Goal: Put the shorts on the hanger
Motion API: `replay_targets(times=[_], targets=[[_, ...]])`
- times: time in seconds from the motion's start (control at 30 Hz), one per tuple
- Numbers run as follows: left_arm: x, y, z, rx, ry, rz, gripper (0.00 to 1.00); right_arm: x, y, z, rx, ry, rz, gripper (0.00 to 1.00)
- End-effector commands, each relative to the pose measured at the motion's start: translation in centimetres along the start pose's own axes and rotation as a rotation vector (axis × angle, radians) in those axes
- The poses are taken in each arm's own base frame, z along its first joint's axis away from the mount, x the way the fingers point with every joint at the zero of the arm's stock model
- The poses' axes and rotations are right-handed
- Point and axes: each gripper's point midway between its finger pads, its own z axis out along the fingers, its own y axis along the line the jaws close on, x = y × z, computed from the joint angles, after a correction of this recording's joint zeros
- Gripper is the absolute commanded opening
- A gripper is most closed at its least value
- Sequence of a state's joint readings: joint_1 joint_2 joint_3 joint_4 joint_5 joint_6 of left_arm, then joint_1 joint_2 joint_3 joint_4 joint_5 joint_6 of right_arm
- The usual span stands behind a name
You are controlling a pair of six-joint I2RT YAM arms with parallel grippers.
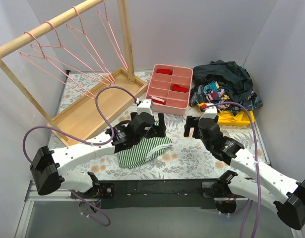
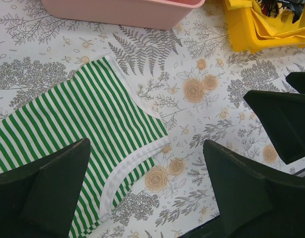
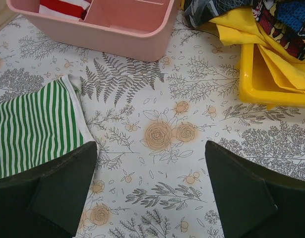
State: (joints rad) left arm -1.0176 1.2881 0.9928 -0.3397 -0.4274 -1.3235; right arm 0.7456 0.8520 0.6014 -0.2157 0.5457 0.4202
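Hovering over the striped shorts (image 2: 83, 119) with jaws spread, as on the right gripper (image 3: 147, 193), the left gripper (image 2: 142, 193) risked seizing them instead of the navy shorts (image 1: 226, 74).

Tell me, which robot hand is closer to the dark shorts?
Right. The right gripper hovers open a little in front of the dark shorts, on the arms' side. The left gripper is farther off, open above the striped shorts.
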Motion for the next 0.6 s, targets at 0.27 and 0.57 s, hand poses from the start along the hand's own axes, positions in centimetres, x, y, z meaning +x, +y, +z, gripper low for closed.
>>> replay_targets(times=[0.27, 0.57], targets=[[0.7, 0.1, -1.6, 0.037, 0.053, 0.003, 0.98, -4.1, 1.1, -0.7, 0.001, -0.012, -0.003, 0.94], [0.5, -0.4, -3.0, 0.116, 0.044, 0.002, 0.98, -9.7, 0.4, 3.2, 0.009, 0.038, 0.006, 0.95]])
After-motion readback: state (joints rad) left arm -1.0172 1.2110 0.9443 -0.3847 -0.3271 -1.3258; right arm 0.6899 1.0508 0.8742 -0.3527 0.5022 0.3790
